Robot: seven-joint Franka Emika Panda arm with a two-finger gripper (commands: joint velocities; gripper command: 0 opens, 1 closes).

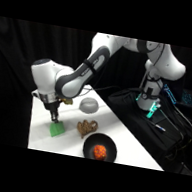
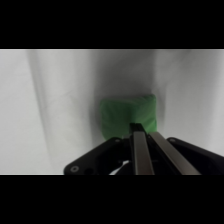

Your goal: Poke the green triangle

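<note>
While the green triangle (image 1: 55, 128) lies near the left edge of the white tabletop (image 1: 122, 139), left of a black bowl (image 1: 100, 148), the hand (image 1: 54, 118) meets its top with fingers pressed together, clenched on nothing.

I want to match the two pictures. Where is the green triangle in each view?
Side view: the green triangle lies on the white table, lower left, directly under the claw.
Wrist view: it sits near the centre, just above the claw.
Shared landmark: the claw tip at the triangle.
</note>
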